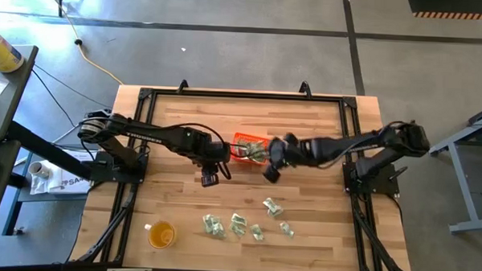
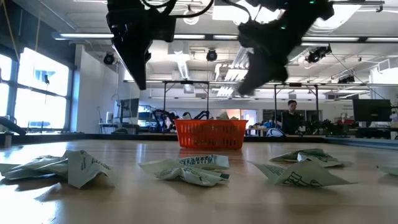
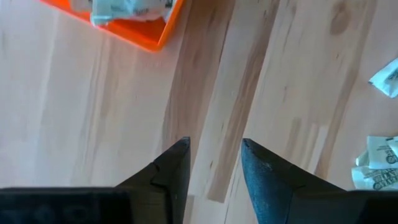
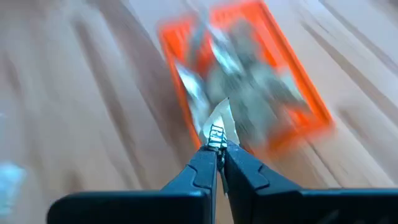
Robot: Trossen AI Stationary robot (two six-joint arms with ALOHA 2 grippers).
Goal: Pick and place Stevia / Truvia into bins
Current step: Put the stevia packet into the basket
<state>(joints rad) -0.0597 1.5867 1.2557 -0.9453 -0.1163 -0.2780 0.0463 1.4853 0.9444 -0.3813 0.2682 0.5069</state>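
While the left gripper point(image 3: 214, 158) hung parted and empty, the right gripper point(image 4: 220, 149) pinched a pale green-and-white paper sachet point(image 4: 217, 123) over the small rectangular orange plastic basket point(image 4: 311, 102).

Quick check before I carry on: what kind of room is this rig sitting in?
Probably an open robotics lab or workshop: a butcher-block table on a bare concrete floor, with ceiling strip lights, monitors and a person at benches behind.

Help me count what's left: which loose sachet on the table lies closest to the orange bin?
The sachet at the upper right of the loose cluster: it lies nearest the orange bin, while the others sit closer to the table's front edge.
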